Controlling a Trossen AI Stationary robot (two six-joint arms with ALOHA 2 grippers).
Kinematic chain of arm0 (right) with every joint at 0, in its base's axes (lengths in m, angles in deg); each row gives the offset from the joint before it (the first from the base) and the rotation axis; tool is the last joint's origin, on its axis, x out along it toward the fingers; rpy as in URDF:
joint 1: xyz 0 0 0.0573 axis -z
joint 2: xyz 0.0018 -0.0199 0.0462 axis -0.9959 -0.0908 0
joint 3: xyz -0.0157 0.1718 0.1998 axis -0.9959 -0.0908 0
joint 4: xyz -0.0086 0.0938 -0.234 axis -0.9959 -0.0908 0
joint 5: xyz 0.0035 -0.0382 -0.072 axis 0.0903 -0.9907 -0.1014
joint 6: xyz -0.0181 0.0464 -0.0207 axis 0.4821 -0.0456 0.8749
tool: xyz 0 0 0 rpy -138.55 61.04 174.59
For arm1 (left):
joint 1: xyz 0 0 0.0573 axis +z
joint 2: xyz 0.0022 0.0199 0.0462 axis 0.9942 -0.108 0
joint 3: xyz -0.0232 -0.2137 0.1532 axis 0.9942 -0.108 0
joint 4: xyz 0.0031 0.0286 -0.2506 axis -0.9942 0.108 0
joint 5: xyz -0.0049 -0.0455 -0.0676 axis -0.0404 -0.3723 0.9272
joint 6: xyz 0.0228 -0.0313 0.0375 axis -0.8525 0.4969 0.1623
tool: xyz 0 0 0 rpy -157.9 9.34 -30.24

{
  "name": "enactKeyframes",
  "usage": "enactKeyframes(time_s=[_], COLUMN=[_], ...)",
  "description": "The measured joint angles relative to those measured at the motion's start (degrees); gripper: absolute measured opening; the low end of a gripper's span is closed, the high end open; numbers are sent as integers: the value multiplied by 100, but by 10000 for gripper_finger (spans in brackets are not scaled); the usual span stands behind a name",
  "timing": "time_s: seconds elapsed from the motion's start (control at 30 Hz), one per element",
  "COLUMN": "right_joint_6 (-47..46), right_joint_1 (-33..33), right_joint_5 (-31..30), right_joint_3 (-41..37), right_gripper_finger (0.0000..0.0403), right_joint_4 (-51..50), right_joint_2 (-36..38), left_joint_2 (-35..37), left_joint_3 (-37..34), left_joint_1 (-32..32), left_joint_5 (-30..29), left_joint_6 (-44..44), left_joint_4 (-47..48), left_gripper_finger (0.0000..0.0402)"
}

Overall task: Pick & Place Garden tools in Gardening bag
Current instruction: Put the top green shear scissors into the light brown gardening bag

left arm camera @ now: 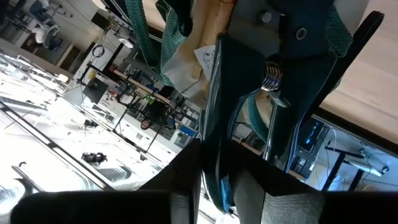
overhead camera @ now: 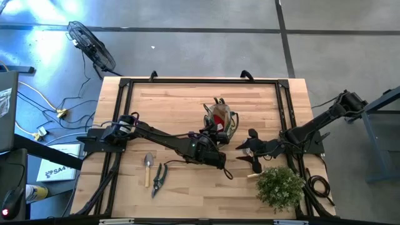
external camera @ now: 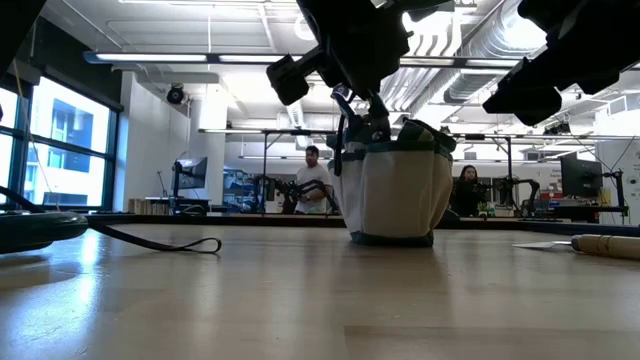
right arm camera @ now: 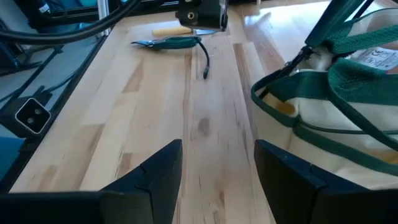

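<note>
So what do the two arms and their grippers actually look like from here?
Both arms are dark, near black, jointed links rising from the table's edges. The left arm trails black cables beside its base. The right gripper has two broad, flat matte black fingers; the left gripper has similar dark fingers. No markings visible.

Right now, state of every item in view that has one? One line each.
Left gripper: shut on dark green-handled pruning shears, held above the bag.
Right gripper: open, empty, well above the table beside the bag.
Cream fabric gardening bag with green trim: upright, open-topped, tools already inside.
Wooden-handled metal trowel: lying flat on table.
Second pair of shears: lying flat beside trowel.
Bushy green plant: upright, untouched.
</note>
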Motion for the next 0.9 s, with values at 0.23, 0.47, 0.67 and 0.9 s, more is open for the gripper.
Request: enactKeyframes(time_s=[0.23, 0.47, 0.67, 0.9], right_joint_6=[-2, -2, -2, -2], right_joint_1=[0, 0, 0, 0], right_joint_5=[13, 17, 17, 17], right_joint_3=[-2, -1, -1, -2], right_gripper_finger=[191, 191, 191, 191], right_joint_4=[0, 0, 0, -6], right_joint_2=[0, 0, 0, 0], left_joint_2=[0, 0, -2, -20], left_joint_3=[0, 0, -2, 156], left_joint_1=[0, -2, -1, -11], left_joint_5=[99, 153, 234, 281], left_joint_6=[231, 520, 554, 763], left_joint_4=[-51, -191, -306, -413], left_gripper_finger=[74, 75, 75, 75])
